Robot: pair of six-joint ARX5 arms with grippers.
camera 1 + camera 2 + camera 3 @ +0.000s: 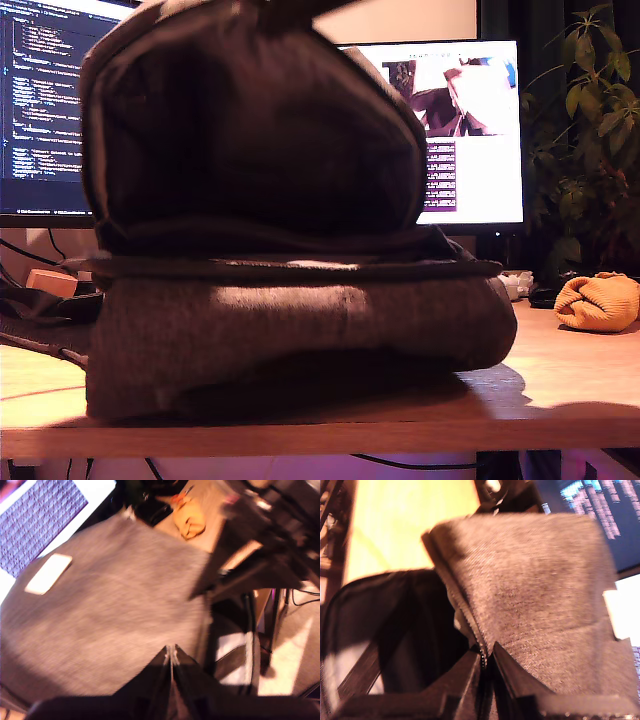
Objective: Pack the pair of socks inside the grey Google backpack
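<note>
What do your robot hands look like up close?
My first pincer and my second pincer both look black, with two flat wedge-shaped fingers tapering towards the tips. They are dark and blurry here, so I can't make out any cables or markings on them.

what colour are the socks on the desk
Mustard-orange; the pair of socks shows best in the exterior view, at its right.

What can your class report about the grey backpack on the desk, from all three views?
The grey backpack lies flat on the wooden desk, its woven grey-brown flap lifted to show a dark interior. A pale rectangular patch sits on the outer fabric. Black zipper trim runs along the edges. My first hand and my second hand each pinch the flap's edge, holding it open. The socks lie apart, untouched.
</note>
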